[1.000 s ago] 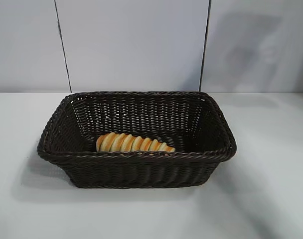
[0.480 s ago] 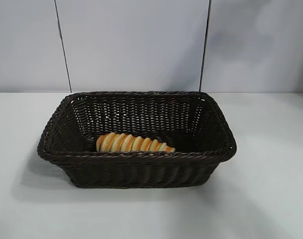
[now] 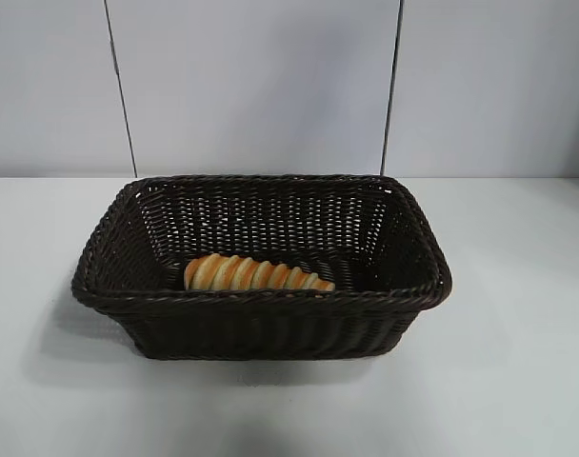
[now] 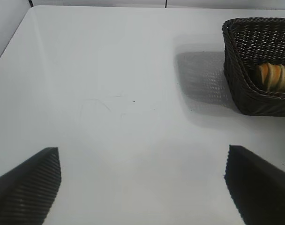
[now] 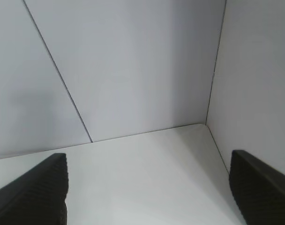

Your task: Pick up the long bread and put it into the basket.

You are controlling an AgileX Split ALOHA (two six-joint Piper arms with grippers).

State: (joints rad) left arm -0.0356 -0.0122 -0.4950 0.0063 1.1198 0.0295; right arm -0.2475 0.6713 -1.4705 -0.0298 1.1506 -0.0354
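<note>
The long bread lies flat on the floor of the basket, close against the wall nearest the outside camera, its thick end toward my left arm and its tapered end toward the middle. I judge the task done: the loaf rests wholly inside the rim, propped on nothing, so it should stay put. The basket stands on the white desk, near the desk's middle.

My left pincer hangs above bare desk well apart from the basket, released, its two ribbed fingers spread wide with nothing between them. The basket's corner and a slice of the loaf show off to one side of it.

My right pincer is likewise released and empty, its fingers wide apart, aimed at the back corner of the desk and the wall panels; neither basket nor loaf appears in its view.
</note>
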